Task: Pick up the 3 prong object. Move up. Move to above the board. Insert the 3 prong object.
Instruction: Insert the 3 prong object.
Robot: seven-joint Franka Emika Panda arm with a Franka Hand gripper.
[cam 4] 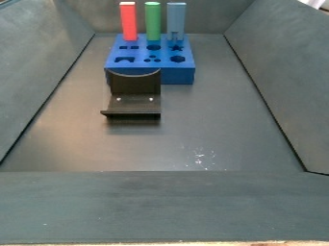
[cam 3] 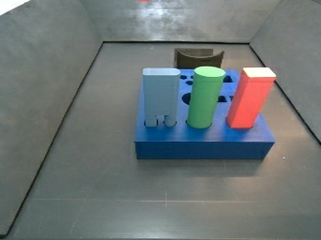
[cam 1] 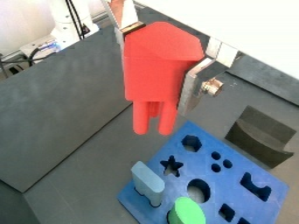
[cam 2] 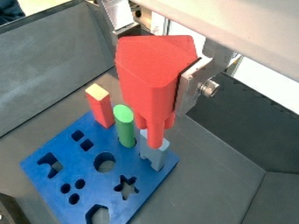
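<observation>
Pincer (cam 1: 163,68): clamped on the 3 prong object (cam 1: 155,74), silver plates on its flanks — seen in both wrist views, out of frame in both side views.
3 prong object: hangs prongs-down between the fingers, clear of everything, so it can likely drop straight into a hole.
Board (cam 2: 70,166): below the pincer and off to one side — not yet under the prongs.
Count: three standing blocks on the board — red block (cam 3: 252,97), green cylinder (cam 3: 206,97), grey-blue block (cam 3: 158,97); one fixture (cam 4: 133,95) beside the board.
</observation>
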